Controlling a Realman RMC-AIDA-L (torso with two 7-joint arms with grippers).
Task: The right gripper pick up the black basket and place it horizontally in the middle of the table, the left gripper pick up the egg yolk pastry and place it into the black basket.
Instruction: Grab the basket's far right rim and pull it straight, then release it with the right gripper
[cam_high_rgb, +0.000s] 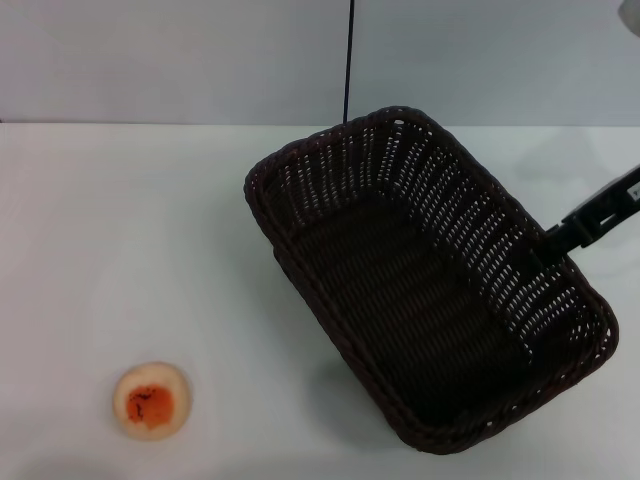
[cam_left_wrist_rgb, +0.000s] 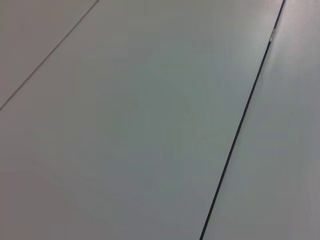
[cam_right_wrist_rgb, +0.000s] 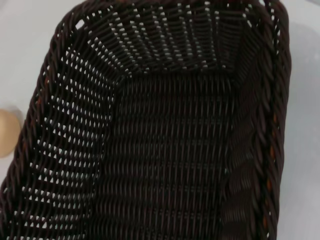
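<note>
Head view: the right gripper (cam_high_rgb: 552, 238), a black arm end with slim fingers, reaches in from the right edge and sits on the right long rim of the large dark woven wicker black basket (cam_high_rgb: 425, 275); it has not yet closed on that rim, and the fingertips are partly hidden. The basket is right of centre on the plain white table (cam_high_rgb: 120, 240), long axis diagonal, far-left to near-right. Best move, I judge: close the gripper on the rim, turn the basket until its long axis runs left-right, and set it down flat mid-table. The small round cream egg yolk pastry (cam_high_rgb: 151, 400) lies near-left, well apart. Left wrist view: only pale surface, the left gripper is unseen. Right wrist view: basket interior, empty; pastry (cam_right_wrist_rgb: 7, 132) just outside the wall.
</note>
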